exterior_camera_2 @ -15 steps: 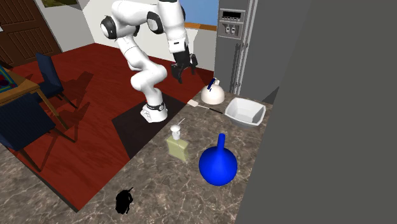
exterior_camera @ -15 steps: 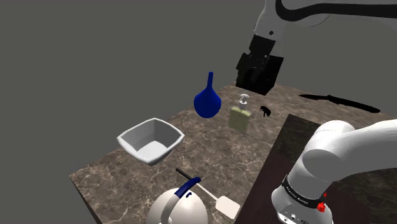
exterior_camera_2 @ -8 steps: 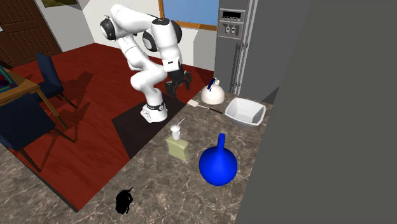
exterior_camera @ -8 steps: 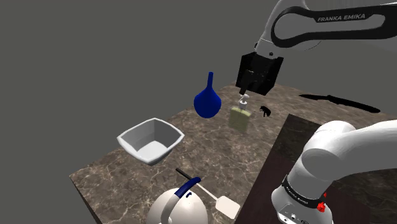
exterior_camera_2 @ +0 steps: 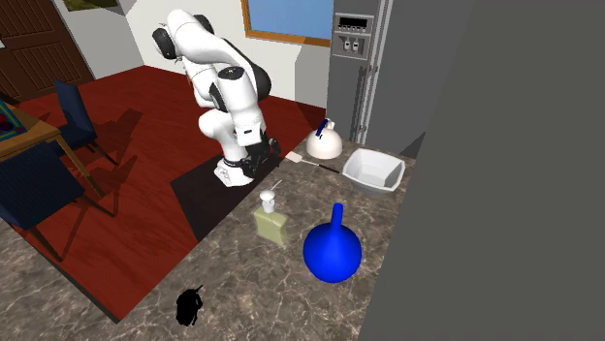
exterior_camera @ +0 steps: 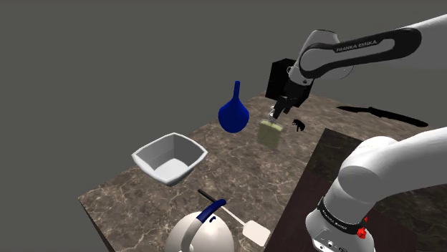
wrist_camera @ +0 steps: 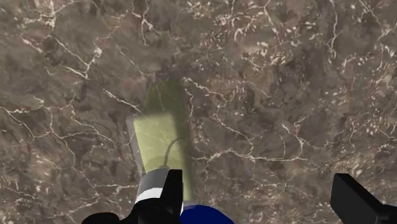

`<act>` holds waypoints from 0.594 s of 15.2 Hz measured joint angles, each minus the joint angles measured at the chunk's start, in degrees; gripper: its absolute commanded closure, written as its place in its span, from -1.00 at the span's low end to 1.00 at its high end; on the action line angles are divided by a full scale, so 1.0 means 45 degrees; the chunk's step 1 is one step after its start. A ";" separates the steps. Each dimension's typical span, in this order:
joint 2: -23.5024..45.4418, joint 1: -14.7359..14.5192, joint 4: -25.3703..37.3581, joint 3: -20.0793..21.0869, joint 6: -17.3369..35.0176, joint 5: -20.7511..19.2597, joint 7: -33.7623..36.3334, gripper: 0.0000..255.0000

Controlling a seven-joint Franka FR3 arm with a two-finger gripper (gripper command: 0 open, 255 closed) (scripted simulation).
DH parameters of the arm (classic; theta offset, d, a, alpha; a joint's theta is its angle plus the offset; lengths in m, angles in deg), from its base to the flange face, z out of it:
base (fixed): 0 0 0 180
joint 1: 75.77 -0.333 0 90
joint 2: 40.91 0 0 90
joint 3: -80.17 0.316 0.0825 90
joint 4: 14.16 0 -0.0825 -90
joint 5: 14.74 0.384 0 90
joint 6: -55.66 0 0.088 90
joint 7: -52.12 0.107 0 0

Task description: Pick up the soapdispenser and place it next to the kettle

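The gripper [exterior_camera: 283,111] is hovering just above the soap dispenser [exterior_camera: 269,134], pointing down at it, with its two black fingers spread wide and nothing between them. Looking along the hand, the gripper [wrist_camera: 257,181] is sitting a little off to one side: one finger [wrist_camera: 172,191] is overlapping the dispenser's white pump head, while the other is hanging over bare marbled counter [wrist_camera: 286,76]. The soap dispenser [wrist_camera: 162,137] is standing upright on that counter, a pale olive, flat-sided bottle with a thin spout.

Just beside it the blue vase [exterior_camera: 233,114] is standing, close enough to be getting in a finger's way. A small black figure [exterior_camera: 299,125] is lying on the dispenser's other side. Well apart, at the counter's other end, the kettle [exterior_camera: 203,233] is waiting with a spatula [exterior_camera: 247,225] next to it and a white bowl [exterior_camera: 170,157] between the kettle and the vase.

I'm judging the bottle to be light and stiff, with smooth sides that may be slippery, and tall enough to tip if nudged. I'd be taking it across the flat faces of the body, below the shoulder, not by the pump, which looks thin and likely to give under pressure. The hand seems to be needing a small sideways shift first, so the body ends up centred between the fingers
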State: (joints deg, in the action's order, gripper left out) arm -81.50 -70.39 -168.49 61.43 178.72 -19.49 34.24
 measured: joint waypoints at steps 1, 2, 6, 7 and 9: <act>0.0333 0.0045 -0.0136 -0.0342 0.0511 -0.0120 -0.0393 -1.00; 0.0705 0.0009 -0.0192 -0.0594 0.0989 -0.0166 -0.0691 -1.00; 0.2087 -0.0112 -0.0253 -0.1829 0.2618 -0.0270 -0.2175 -1.00; 0.2536 -0.0226 -0.0196 -0.2181 0.3053 -0.0197 -0.2593 -1.00; 0.3117 -0.0397 -0.0193 -0.2559 0.3681 -0.0071 -0.3037 -1.00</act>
State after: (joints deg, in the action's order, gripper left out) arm -67.48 -72.18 -169.36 49.91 195.28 -19.81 20.58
